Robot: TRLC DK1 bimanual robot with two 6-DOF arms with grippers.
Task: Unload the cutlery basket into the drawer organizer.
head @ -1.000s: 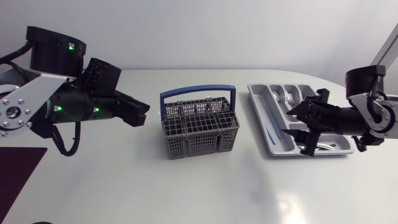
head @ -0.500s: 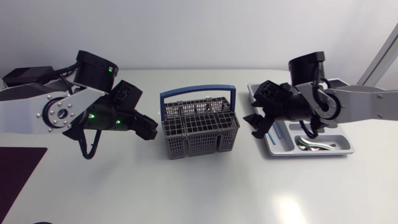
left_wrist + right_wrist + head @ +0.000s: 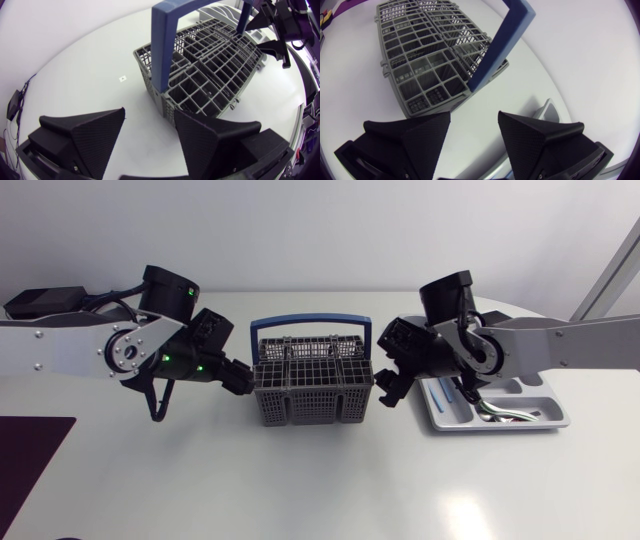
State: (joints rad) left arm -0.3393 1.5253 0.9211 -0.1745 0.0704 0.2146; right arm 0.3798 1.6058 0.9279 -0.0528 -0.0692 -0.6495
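Note:
The grey wire cutlery basket (image 3: 310, 390) with its blue handle (image 3: 310, 326) stands mid-table. My left gripper (image 3: 240, 378) is open right at its left end, and my right gripper (image 3: 384, 387) is open at its right end. In the left wrist view the basket (image 3: 210, 65) lies just ahead of the spread fingers (image 3: 90, 132), with no cutlery visible in its compartments. The right wrist view shows the basket (image 3: 430, 55) and handle (image 3: 502, 45) ahead of that open gripper (image 3: 474, 135). The grey drawer organizer (image 3: 558, 420) holds cutlery (image 3: 505, 415) behind my right arm.
A dark purple mat (image 3: 30, 450) lies at the table's left front edge. My right arm crosses over the organizer's far half. White tabletop stretches in front of the basket. A corner of the organizer (image 3: 546, 107) shows beside the right fingers.
Both arms swung inward. The left gripper came right to the basket's left end. The right gripper left the organizer and came to the basket's right end. The basket sits slightly further left.

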